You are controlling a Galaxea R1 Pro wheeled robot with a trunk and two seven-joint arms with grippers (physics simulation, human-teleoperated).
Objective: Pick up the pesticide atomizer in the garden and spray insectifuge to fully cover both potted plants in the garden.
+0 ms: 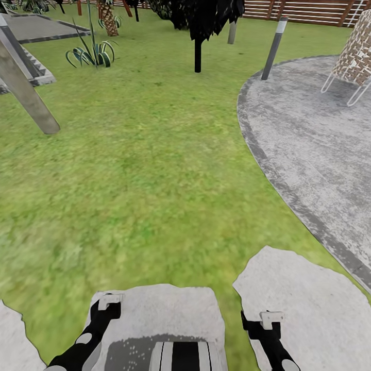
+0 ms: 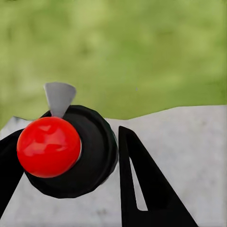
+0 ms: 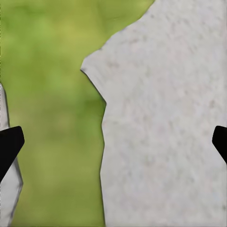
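Observation:
The pesticide atomizer [image 2: 92, 158] has a round black body, a shiny red ball top [image 2: 48, 146] and a small grey spout [image 2: 59, 97]. My left gripper [image 2: 66, 137] is shut on it, one black finger [image 2: 142, 184] at each side, over a pale stepping stone [image 2: 189, 142] and lawn. My right gripper [image 3: 113, 142] is open with nothing between its fingertips [image 3: 8, 144], hanging above another stepping stone [image 3: 165, 118]. In the head view both arms [image 1: 100, 322] reach down at the lower edge. The two potted plants are out of view.
Green lawn [image 1: 144, 170] stretches ahead. A grey paved area [image 1: 319, 144] curves along the right, with a wicker chair [image 1: 355, 51] and a lamp post [image 1: 274, 47]. A dark tree [image 1: 198, 31], a striped plant [image 1: 93, 51], a palm trunk [image 1: 108, 18] and the slat fence [image 1: 304, 10] stand further back.

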